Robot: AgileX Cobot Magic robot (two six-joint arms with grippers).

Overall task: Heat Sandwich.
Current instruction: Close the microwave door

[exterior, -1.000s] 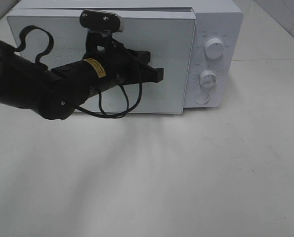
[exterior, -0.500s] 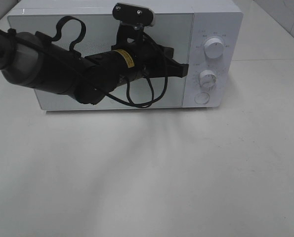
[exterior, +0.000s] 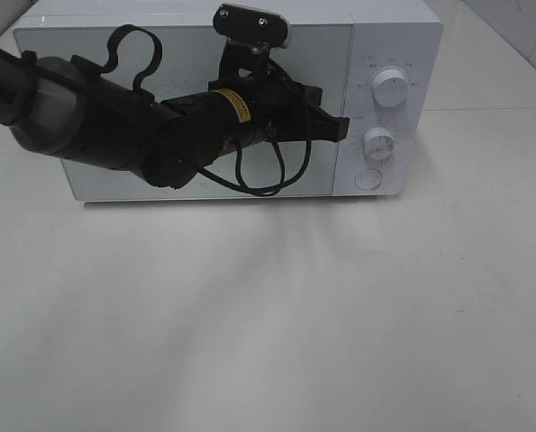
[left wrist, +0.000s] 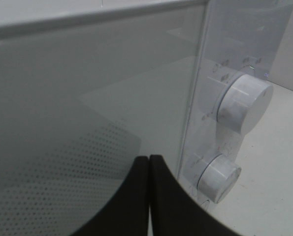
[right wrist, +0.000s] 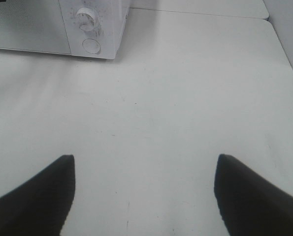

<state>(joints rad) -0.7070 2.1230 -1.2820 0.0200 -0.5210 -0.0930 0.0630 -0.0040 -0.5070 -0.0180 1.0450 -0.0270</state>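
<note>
The sandwich is out of view. A white microwave (exterior: 403, 36) stands at the back of the table with its door (exterior: 326, 63) shut flush. My left gripper (exterior: 340, 129) is shut with nothing in it, its tip against the door's right edge beside the control panel. In the left wrist view the two black fingers (left wrist: 136, 196) are pressed together in front of the door glass (left wrist: 87, 98). My right gripper (right wrist: 145, 157) hangs open and empty over bare table, some way in front of the microwave (right wrist: 38, 29).
The control panel carries an upper dial (exterior: 391, 88), a lower dial (exterior: 378, 143) and a round button (exterior: 368, 179). The left arm and its cable stretch across the door front. White table (exterior: 268, 315) lies before the microwave.
The microwave door, ajar a second ago, has swung shut. My left arm moved right and toward the microwave with it, then barely shifted. The right gripper stayed open.
</note>
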